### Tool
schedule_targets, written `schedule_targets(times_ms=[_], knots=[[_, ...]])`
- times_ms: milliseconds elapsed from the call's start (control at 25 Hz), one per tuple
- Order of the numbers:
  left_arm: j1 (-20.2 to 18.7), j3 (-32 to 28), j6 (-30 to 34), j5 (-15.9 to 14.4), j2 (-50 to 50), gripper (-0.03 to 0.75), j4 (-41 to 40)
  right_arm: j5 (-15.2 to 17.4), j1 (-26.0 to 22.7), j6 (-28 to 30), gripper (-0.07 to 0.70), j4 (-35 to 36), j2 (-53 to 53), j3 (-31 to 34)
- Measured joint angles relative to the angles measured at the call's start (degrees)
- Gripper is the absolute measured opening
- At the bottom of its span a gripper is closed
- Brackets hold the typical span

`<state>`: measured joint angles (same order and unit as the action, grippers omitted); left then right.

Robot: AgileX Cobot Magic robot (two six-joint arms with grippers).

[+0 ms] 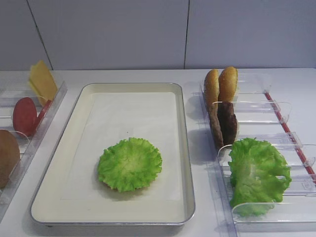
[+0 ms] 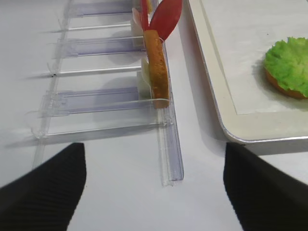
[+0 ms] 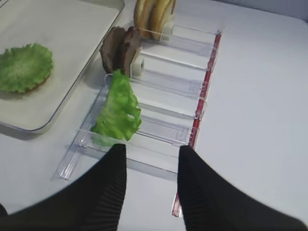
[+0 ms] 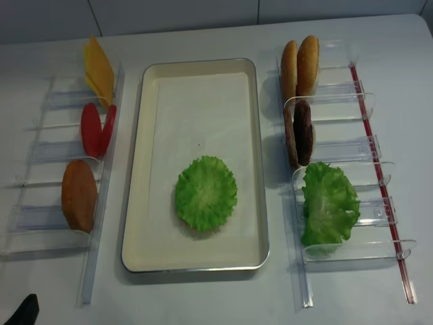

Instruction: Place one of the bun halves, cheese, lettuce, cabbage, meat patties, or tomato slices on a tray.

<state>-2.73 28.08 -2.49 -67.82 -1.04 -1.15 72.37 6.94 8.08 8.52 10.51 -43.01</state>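
Note:
The lettuce (image 1: 129,164) (image 4: 206,193) lies flat in the tray (image 1: 128,108) (image 4: 196,101), toward its near end. A brown bun half (image 2: 275,82) peeks out from under it. My right gripper (image 3: 151,151) hangs open and empty above the near end of the right rack (image 3: 163,134). My left gripper (image 2: 154,149) stands wide open over bare table, in front of the left rack (image 2: 96,101) and left of the tray's corner (image 2: 240,134). Neither gripper touches any food.
The right rack holds upright bun halves (image 1: 220,84), meat patties (image 1: 224,123) and a bigger bunch of green leaves (image 1: 256,173). The left rack holds cheese (image 1: 43,80), tomato slices (image 1: 25,116) and a bun half (image 1: 7,155).

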Motion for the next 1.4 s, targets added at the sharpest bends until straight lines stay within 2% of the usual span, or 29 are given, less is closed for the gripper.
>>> schedule_targets(times_ms=[120, 280, 400, 480, 640, 1400], knots=[[0.0, 0.0, 0.0, 0.0, 0.0, 0.545, 0.0, -0.7, -4.1, 0.1, 0.279, 0.3, -3.0, 2.9], [0.0, 0.0, 0.0, 0.0, 0.0, 0.545, 0.0, -2.0, -6.7, 0.9, 0.278, 1.1, -5.0, 8.3], [0.0, 0.0, 0.0, 0.0, 0.0, 0.545, 0.0, -6.1, -7.0, 3.8, 0.276, 1.2, -6.9, 12.2], [0.0, 0.0, 0.0, 0.0, 0.0, 0.545, 0.0, -7.2, -7.0, 5.8, 0.276, 1.2, -8.6, 14.0], [0.0, 0.0, 0.0, 0.0, 0.0, 0.545, 0.0, -6.9, -7.0, 6.8, 0.276, 1.2, -11.3, 15.8], [0.0, 0.0, 0.0, 0.0, 0.0, 0.545, 0.0, -7.1, -7.0, 6.5, 0.275, 0.9, -11.4, 15.9]])
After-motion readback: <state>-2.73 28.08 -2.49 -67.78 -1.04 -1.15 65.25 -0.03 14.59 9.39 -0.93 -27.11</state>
